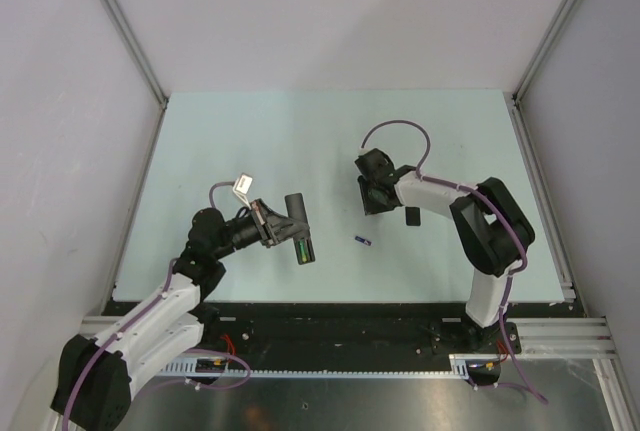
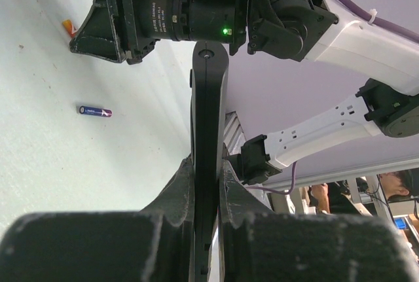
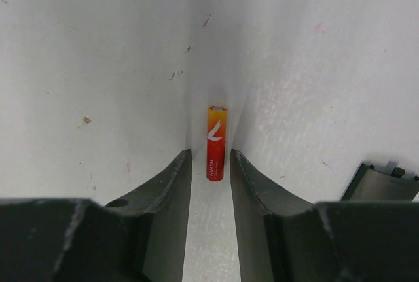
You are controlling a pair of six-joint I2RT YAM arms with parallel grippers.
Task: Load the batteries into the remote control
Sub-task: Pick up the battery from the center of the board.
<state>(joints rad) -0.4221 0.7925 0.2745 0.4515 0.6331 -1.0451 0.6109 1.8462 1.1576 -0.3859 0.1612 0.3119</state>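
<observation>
The left gripper (image 2: 208, 164) grips the remote (image 2: 209, 99), and the right gripper (image 3: 211, 159), jaws narrow beside the red battery (image 3: 217, 139), might bump it away.

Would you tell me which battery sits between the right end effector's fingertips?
The red battery; the blue-purple one lies alone on the table, the green one sits in the remote.

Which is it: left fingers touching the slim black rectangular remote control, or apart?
Touching. The left wrist view shows both left fingers clamped against the black remote control, no gap either side.
</observation>
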